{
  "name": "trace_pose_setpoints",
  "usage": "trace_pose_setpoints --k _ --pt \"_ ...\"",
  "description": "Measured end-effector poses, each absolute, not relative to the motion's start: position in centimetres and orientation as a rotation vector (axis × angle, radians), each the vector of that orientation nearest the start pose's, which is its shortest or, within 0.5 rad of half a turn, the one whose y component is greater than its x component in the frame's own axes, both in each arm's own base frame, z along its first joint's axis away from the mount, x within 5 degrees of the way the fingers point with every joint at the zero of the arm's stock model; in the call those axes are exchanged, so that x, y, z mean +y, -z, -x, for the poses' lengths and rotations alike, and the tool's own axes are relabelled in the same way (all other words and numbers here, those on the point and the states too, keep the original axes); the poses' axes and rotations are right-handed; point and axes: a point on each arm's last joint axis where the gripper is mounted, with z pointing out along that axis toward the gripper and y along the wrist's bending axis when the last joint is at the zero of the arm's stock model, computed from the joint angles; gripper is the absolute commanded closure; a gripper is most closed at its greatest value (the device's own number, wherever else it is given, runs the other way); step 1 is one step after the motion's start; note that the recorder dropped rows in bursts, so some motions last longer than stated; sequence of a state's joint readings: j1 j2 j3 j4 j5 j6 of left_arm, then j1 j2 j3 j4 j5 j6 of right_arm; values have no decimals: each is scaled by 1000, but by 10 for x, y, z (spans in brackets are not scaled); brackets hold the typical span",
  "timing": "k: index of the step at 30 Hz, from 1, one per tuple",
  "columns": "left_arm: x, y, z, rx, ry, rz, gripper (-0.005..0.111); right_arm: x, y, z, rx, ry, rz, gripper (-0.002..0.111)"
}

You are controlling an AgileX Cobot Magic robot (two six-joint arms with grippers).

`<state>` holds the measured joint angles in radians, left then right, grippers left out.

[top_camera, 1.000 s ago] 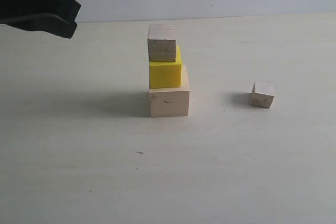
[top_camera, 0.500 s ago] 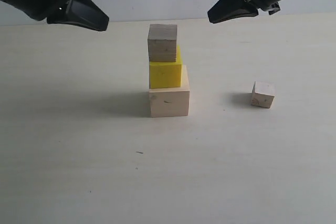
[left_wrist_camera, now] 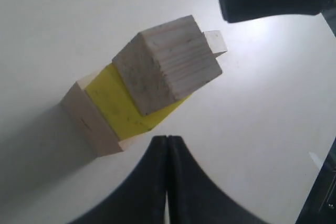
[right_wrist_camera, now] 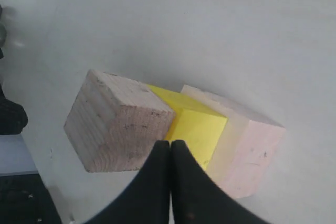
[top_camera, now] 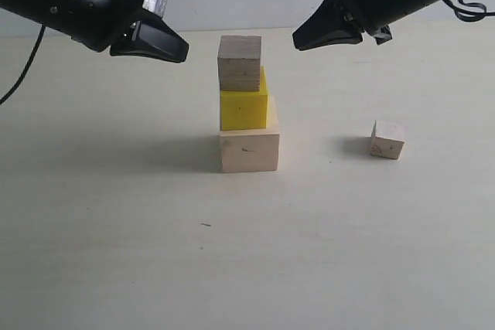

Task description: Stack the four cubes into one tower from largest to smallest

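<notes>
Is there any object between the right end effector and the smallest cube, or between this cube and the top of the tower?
Nothing visible. The smallest cube sits alone on the table, with open space up to the right end effector and across to the tower's top cube.

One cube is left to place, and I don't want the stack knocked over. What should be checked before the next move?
1. Stacked in order, large wood cube, yellow cube, small wood cube: ok.
2. Top one squared on the yellow: not ok, twisted.
3. The smallest cube alone on the table: ok.
4. The right gripper open for the pick: not ok, shut.
5. The left gripper clear of the cubes: ok.
</notes>
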<state>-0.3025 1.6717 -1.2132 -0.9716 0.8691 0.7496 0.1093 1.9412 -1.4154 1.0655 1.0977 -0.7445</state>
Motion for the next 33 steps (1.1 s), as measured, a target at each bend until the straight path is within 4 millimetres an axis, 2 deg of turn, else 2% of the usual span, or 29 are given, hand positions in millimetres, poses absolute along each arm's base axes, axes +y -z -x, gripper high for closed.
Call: trace_pose_setpoints --k 5,11,18,33 --pt "-159 -259 -324 2415 1014 -623 107 115 -221 -388 2518 -1255 433 108" --pt "-163 -251 -328 2394 1060 -626 107 117 -222 -390 2479 -1288 429 108" --pt "-165 -239 -333 2413 1090 -622 107 118 -212 -394 2470 -1327 410 108" --pt "-168 -238 -335 2368 1125 -627 107 121 -212 -394 2440 -1371 423 108"
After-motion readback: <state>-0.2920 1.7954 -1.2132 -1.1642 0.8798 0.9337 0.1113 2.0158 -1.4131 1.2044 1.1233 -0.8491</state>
